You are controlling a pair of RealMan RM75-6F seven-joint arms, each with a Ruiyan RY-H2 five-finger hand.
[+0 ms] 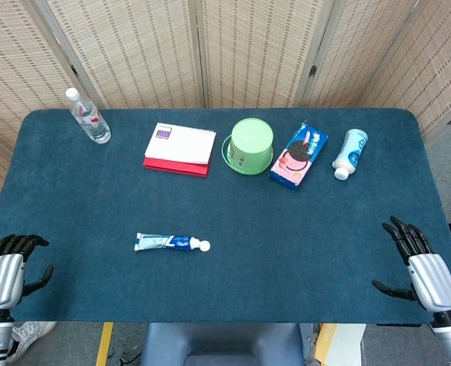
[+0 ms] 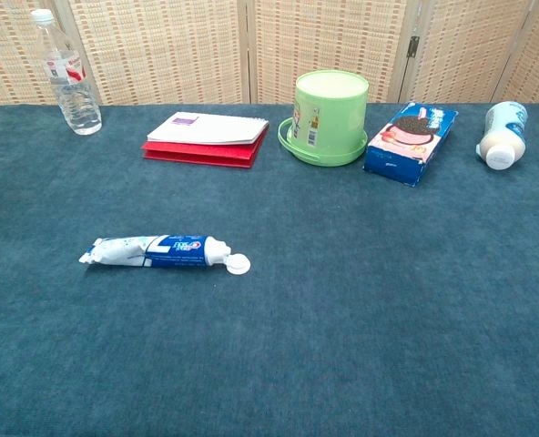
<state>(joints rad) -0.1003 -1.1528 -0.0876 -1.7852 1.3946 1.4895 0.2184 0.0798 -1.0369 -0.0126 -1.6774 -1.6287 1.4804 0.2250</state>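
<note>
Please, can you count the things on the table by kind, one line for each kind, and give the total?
Bottles: 2, the clear water bottle and the white bottle lying on its side
Notebooks: 1, the notebook
Buckets: 1, the green bucket upside down
Boxes: 1, the cookie box
Tubes: 1, the toothpaste tube
Total: 6

the desk (image 2: 361,346) wears matt, napped blue cloth. the toothpaste tube (image 2: 156,252) is glossy, crinkled plastic, the water bottle (image 2: 67,75) clear plastic, the green bucket (image 2: 328,116) smooth plastic. the cookie box (image 2: 411,141) looks like glossy card. each hand (image 1: 4,276) (image 1: 427,273) has a brushed metal back.
</note>
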